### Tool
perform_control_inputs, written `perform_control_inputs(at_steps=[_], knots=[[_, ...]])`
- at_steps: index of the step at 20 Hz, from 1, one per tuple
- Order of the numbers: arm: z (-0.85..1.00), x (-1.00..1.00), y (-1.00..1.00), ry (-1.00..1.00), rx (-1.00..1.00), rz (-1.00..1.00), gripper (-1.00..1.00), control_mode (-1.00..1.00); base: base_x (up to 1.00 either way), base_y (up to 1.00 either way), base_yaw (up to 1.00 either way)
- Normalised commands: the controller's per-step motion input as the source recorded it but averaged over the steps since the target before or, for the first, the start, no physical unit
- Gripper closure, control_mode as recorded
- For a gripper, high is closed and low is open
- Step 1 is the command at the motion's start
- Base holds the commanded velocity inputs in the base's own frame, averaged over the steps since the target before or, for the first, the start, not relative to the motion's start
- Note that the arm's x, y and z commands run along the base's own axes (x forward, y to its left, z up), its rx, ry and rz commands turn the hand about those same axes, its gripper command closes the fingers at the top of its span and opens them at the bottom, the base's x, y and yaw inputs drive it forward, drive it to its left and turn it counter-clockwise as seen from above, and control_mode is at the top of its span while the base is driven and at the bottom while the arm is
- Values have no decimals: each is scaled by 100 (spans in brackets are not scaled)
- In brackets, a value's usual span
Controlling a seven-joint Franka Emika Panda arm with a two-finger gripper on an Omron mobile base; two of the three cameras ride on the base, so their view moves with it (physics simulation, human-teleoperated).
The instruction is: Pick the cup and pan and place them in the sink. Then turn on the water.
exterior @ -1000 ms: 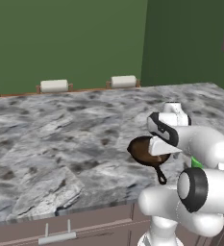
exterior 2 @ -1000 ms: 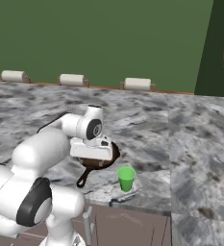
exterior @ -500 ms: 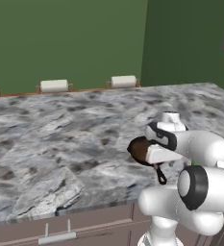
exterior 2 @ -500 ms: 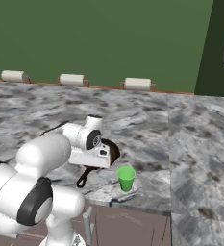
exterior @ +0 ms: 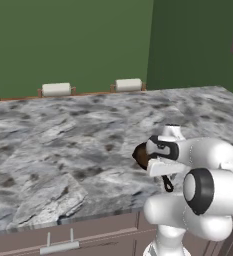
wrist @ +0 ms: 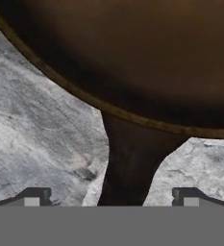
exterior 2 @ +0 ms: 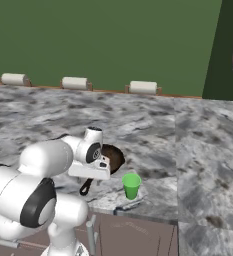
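The dark brown pan [exterior 2: 114, 156] lies on the grey marble counter [exterior 2: 48, 115] near its front edge, with its short handle [exterior 2: 85, 188] pointing toward me. My gripper [wrist: 111, 198] hangs low over that handle [wrist: 130, 163] and stands open. One fingertip [wrist: 34, 197] is on each side of the handle, neither touching it. In the left base view my white hand covers most of the pan [exterior: 140, 154]. The small green cup [exterior 2: 131, 185] stands upright just right of the pan, close to the counter edge. The sink is out of view.
Three white rolls [exterior 2: 143, 87] sit along the back of the counter against the green wall. The counter's front edge [exterior: 78, 215] drops to brown cabinet drawers with a metal pull [exterior: 59, 245]. More counter runs off to the right [exterior 2: 208, 165].
My hand has come down and toward the front over the pan, from above its bowl to low over the handle. The jaws stayed open. Pan and cup have not moved.
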Motion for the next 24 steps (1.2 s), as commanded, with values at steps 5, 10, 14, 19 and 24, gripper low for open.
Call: perform_control_inputs(at_steps=[5, 10, 14, 19, 24], knots=[[-17, 1, 0, 0, 0, 0, -100, -100, 0, 0, 0], [0, 0, 0, 0, 0, 0, -100, -100, 0, 0, 0], [0, 0, 0, 0, 0, 0, 100, -100, 0, 0, 0], [0, 0, 0, 0, 0, 0, 100, -100, 0, 0, 0], [11, -20, -8, 0, 0, 0, 100, -100, 0, 0, 0]])
